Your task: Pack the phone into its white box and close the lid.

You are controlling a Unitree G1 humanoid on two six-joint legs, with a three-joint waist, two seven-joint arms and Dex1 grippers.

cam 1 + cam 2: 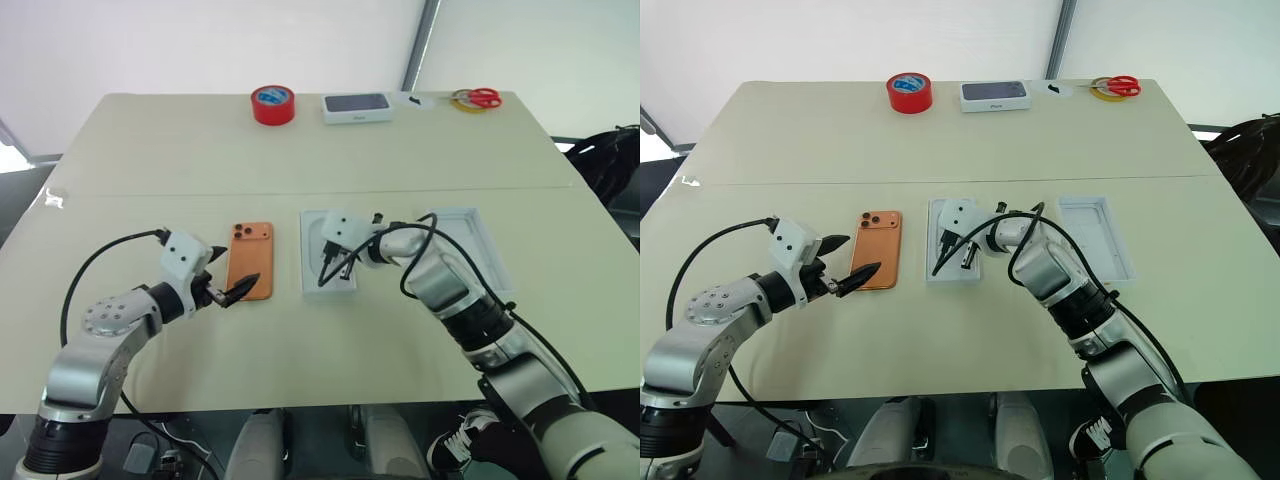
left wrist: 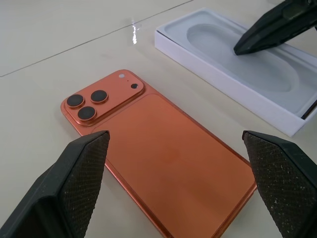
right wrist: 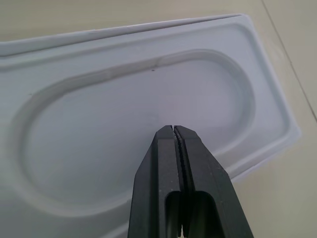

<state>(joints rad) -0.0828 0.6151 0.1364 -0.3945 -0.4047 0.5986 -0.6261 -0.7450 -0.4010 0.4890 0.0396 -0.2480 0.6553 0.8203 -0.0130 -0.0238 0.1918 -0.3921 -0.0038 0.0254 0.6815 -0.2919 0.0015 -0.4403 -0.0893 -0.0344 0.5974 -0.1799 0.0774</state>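
Far edge of the surface (image 1: 150, 160): red tape roll (image 1: 273, 104), a white box with a dark-screen top (image 1: 357, 107), a small white scrap with a dark mark (image 1: 413, 99), red-handled scissors (image 1: 478, 97) lying on a yellowish tape ring. All well apart from the work area; nothing lies between phone and box.

The phone (image 1: 250, 259): slim, orange, rounded corners, back up, three lenses at the far corner on the robot's left. Lies flat, just beside the white box (image 1: 328, 252) on its left, not touching it.

White box: shallow tray, moulded white insert with a rounded oval recess seated in it. The lid (image 1: 1095, 235) lies open side up to the right of the box, plain white inside.

Left gripper (image 1: 222, 288): jaws spread wide, at the phone's near end, one fingertip on each side in the wrist view. Right gripper (image 3: 176, 131): jaws pressed together, holding nothing, tip over the insert's recess; contact cannot be told.
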